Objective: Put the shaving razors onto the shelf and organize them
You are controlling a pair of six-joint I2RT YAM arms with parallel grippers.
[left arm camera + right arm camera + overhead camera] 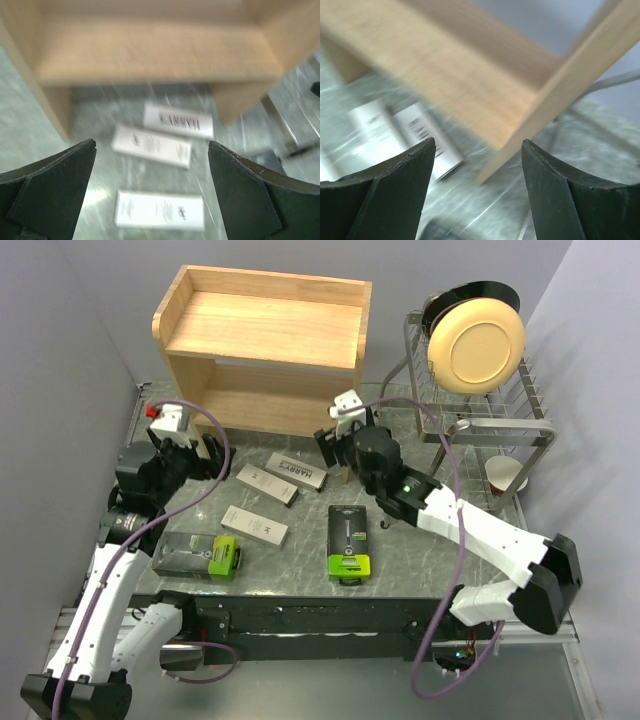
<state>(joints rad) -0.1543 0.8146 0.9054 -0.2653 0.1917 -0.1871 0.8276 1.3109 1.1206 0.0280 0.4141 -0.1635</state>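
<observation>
I see left fingers spread wide, holding nothing; right fingers apart, empty too. Five razor packs lie on the table.

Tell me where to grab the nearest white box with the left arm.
Take the nearest white box from straight above, mid-length, pinching across its narrow width. It lies flat, so only its long edges offer a pinch, and it sits apart from the next box, leaving room for the open left gripper.
</observation>
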